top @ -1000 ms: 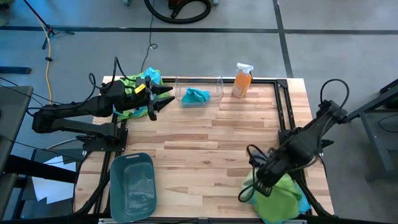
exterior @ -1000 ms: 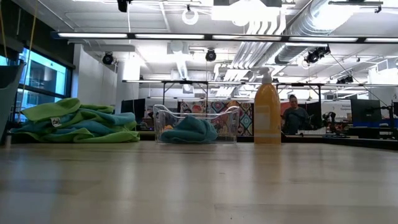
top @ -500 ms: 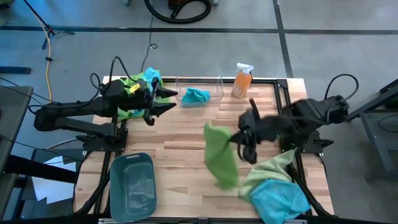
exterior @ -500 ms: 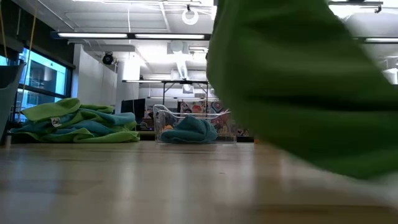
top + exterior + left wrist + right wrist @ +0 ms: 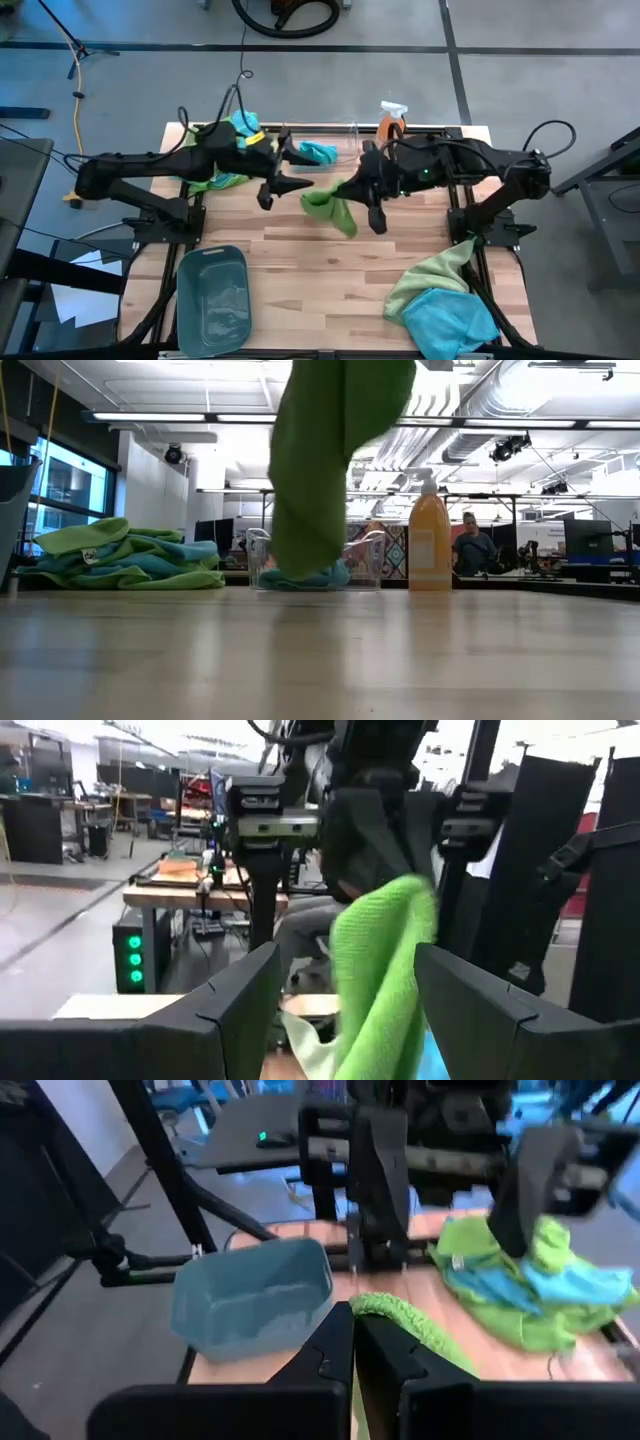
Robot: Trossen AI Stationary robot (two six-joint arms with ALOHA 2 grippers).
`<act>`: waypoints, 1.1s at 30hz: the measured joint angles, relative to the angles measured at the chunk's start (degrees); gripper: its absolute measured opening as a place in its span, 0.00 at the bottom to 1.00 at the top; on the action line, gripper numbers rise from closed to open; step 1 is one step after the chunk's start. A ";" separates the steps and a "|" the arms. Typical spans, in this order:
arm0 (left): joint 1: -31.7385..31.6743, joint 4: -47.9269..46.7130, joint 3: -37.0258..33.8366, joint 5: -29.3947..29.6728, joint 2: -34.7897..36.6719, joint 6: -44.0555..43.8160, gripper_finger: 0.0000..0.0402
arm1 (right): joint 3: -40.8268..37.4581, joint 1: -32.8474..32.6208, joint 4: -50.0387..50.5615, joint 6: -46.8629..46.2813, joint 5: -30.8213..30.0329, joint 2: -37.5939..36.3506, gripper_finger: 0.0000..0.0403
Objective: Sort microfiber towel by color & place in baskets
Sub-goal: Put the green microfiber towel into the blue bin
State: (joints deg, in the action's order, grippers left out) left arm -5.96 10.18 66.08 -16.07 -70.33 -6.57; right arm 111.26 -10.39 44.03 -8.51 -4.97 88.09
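You are looking at both arms meeting over the middle of the table in the high view. Your right gripper [image 5: 352,190] is reaching in from the right side of the frame and is clenched on a lime green towel [image 5: 330,208], which is hanging down from its fingers above the wood, just left of centre. In the low view that same towel is dangling as a long green strip in the upper middle of the frame, hiding part of the clear basket [image 5: 315,560] behind it.

Your left gripper [image 5: 285,170] is coming in from the left with its fingers spread wide and nothing between them, facing the hanging towel and sitting just beside it.

The clear basket is standing at the top centre of the high view with a turquoise towel [image 5: 318,152] lying inside it. The teal-grey basket [image 5: 211,298] is sitting at the lower left. A mixed heap of green and turquoise towels [image 5: 232,150] is lying at the upper left, under the left arm, and a second heap [image 5: 445,305], green over turquoise, is lying at the lower right corner. The orange spray bottle [image 5: 391,120] is standing at the top, just right of the clear basket.
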 joint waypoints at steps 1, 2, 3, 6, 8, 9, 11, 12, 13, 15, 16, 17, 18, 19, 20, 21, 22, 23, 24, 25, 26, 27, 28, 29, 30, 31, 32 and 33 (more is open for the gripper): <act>0.00 -0.91 0.96 -0.71 -0.77 0.23 0.55 | 0.00 0.27 -0.58 0.88 0.06 0.07 0.00; 0.00 -1.51 2.00 -2.15 -1.64 0.24 0.55 | 0.00 0.49 -0.29 1.42 0.06 0.07 0.00; -0.02 -1.81 2.83 -3.81 -2.40 0.15 0.55 | 0.00 0.68 -0.10 1.84 0.06 0.09 0.00; 0.03 -2.56 4.00 -10.90 -3.78 -2.03 0.55 | 0.00 1.35 -0.44 2.56 0.08 0.09 0.00; 0.05 -3.05 3.92 -13.26 -4.09 -2.28 0.55 | 0.00 1.58 -1.74 2.65 0.08 0.09 0.00; 0.07 -2.96 3.95 -13.09 -4.37 -2.20 0.55 | 0.00 1.77 -2.69 3.12 0.11 0.09 0.00; 0.02 -3.51 3.96 -11.74 -4.91 -2.20 0.55 | 0.00 1.83 -4.62 4.02 0.66 0.09 0.00; 0.01 -3.58 3.95 -11.25 -5.30 -2.20 0.55 | 0.00 1.81 -5.70 4.08 0.96 0.09 0.00; -0.02 -3.58 3.96 -10.65 -5.69 -2.20 0.55 | 0.00 1.79 -6.48 4.33 1.16 0.09 0.00; -0.01 -3.72 3.94 -9.18 -6.22 -1.80 0.55 | 0.06 1.79 -8.05 5.24 1.21 0.09 0.00; 0.00 -3.77 3.94 -8.96 -6.45 -1.30 0.55 | 0.34 1.79 -8.31 5.91 1.18 0.09 0.00; 0.01 -4.10 3.94 -8.96 -6.71 -0.83 0.55 | 0.72 1.79 -8.54 6.27 0.97 0.09 0.00; 0.10 -4.50 3.94 -8.96 -7.06 -0.80 0.55 | 1.27 1.81 -8.80 6.90 0.46 0.09 0.00; 0.23 -5.40 3.94 -8.90 -7.39 -0.81 0.55 | 1.83 1.81 -9.00 7.40 -0.27 0.09 0.00; 0.40 -6.35 3.94 -8.90 -7.75 -0.85 0.55 | 2.49 1.81 -9.03 8.12 -1.31 0.09 0.00; 0.57 -7.20 3.94 -8.86 -7.94 -0.79 0.55 | 3.18 1.81 -8.97 8.74 -2.03 0.09 0.00; 0.74 -8.00 3.92 -8.86 -7.97 -0.77 0.55 | 3.94 1.81 -8.84 9.47 -2.42 0.09 0.00; 0.98 -8.35 3.92 -8.87 -7.93 -0.74 0.55 | 4.72 1.81 -8.75 10.13 -2.67 0.09 0.00; 1.18 -8.50 3.93 -8.88 -7.99 -0.71 0.55 | 5.45 1.81 -8.87 10.71 -2.94 0.08 0.00; 1.38 -8.49 3.97 -8.87 -8.17 -0.67 0.55 | 6.17 1.81 -8.92 11.27 -3.18 0.06 0.00; 1.60 -8.58 3.98 -8.86 -8.37 -0.67 0.55 | 6.80 1.81 -8.85 11.65 -3.39 0.03 0.00; 1.69 -8.69 3.92 -8.86 -8.48 -0.55 0.55 | 7.30 1.81 -8.84 12.02 -3.48 0.03 0.00; 1.91 -8.63 3.92 -8.86 -8.70 -0.06 0.55 | 7.73 1.81 -8.74 12.31 -3.46 0.03 0.00; 2.16 -8.10 3.94 -8.86 -8.95 0.62 0.55 | 8.05 1.81 -8.74 12.73 -3.48 0.03 0.00; 2.39 -8.07 3.96 -8.83 -9.23 0.98 0.55 | 8.37 1.81 -8.70 13.11 -3.48 0.03 0.00; 2.54 -8.11 3.96 -8.82 -9.64 1.17 0.55 | 8.70 1.81 -8.65 13.44 -3.48 0.03 0.00; 2.79 -8.12 3.96 -8.75 -10.19 1.21 0.55 | 8.96 1.81 -8.68 13.49 -3.48 0.03 0.00; 3.04 -8.07 3.96 -8.51 -10.78 1.30 0.55 | 9.09 1.81 -8.73 13.49 -3.48 0.01 0.00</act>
State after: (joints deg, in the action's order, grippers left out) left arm -2.92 2.11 70.04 -24.59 -81.11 -5.28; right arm 120.36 -8.58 35.30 4.98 -8.45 88.10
